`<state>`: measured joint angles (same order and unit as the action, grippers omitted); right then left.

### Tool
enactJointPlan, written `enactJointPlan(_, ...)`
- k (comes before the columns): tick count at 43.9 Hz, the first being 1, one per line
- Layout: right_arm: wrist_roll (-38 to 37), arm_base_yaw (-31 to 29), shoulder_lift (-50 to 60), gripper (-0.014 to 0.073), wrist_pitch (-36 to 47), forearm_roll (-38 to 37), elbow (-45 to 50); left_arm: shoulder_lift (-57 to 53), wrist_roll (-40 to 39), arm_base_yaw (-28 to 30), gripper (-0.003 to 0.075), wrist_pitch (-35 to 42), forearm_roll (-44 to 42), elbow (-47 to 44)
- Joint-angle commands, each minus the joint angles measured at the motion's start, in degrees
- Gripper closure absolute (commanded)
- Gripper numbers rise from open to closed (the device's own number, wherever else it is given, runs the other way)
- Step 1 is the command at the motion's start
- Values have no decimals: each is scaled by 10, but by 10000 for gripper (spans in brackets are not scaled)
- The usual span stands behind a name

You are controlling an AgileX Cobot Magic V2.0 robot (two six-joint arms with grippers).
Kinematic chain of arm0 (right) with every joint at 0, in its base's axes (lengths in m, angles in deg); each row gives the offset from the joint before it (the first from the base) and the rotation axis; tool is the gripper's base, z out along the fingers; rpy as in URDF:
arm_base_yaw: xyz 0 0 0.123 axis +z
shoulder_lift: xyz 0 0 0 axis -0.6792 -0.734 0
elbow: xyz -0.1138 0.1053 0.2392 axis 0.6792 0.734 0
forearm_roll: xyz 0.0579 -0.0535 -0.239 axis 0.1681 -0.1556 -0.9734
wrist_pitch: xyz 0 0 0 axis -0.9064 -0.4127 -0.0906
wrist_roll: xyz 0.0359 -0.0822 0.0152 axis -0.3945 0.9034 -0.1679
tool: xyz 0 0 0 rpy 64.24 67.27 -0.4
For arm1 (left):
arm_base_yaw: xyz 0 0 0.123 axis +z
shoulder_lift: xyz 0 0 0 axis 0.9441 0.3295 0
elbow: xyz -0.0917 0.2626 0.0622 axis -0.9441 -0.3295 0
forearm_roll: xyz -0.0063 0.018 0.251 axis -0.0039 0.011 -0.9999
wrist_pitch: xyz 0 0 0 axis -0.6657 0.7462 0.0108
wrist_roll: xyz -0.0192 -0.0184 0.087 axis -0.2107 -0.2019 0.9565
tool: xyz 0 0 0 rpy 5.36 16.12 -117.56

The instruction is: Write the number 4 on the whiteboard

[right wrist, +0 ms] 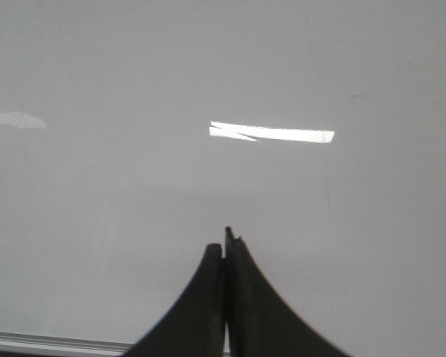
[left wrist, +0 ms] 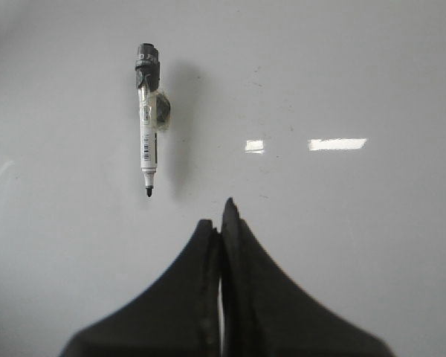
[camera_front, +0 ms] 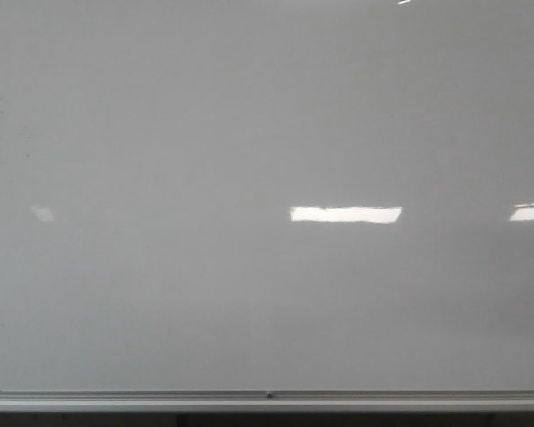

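The whiteboard [camera_front: 249,133] fills the front view, glossy pale grey and blank; no number 4 shows on it. In the left wrist view a black-capped white marker [left wrist: 147,119] lies on the board [left wrist: 342,67], tip toward the camera, ahead and to one side of my left gripper [left wrist: 220,216], which is shut with nothing in it. In the right wrist view my right gripper [right wrist: 226,242] is shut and empty over the bare board [right wrist: 134,74]. Neither gripper appears in the front view.
A silver metal rail [camera_front: 267,398] runs along the board's lower edge, also seen as the rail [right wrist: 52,343] in the right wrist view. Bright rectangular light glares [camera_front: 345,214] reflect on the board. A small dark round object [left wrist: 163,110] sits against the marker's body.
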<state>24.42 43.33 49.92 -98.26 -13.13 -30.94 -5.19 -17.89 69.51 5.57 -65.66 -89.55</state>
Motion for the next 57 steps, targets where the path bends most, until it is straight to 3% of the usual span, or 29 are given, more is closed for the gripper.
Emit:
enactJointPlan(1, 0, -2, 10, 657, 46, -6, -9, -8, -5, 1, 741, 46, 2, -3)
enactJointPlan(39, 0, -2, 10, 657, 46, -6, -9, -8, -5, 1, 741, 46, 2, -3)
enactJointPlan(50, 0, -2, 10, 657, 74, -2, -9, -8, -5, 3, 741, 95, -13, -3)
enactJointPlan(57, 0, -2, 10, 657, 90, 36, -40, -8, -5, 3, 741, 205, 4, 3)
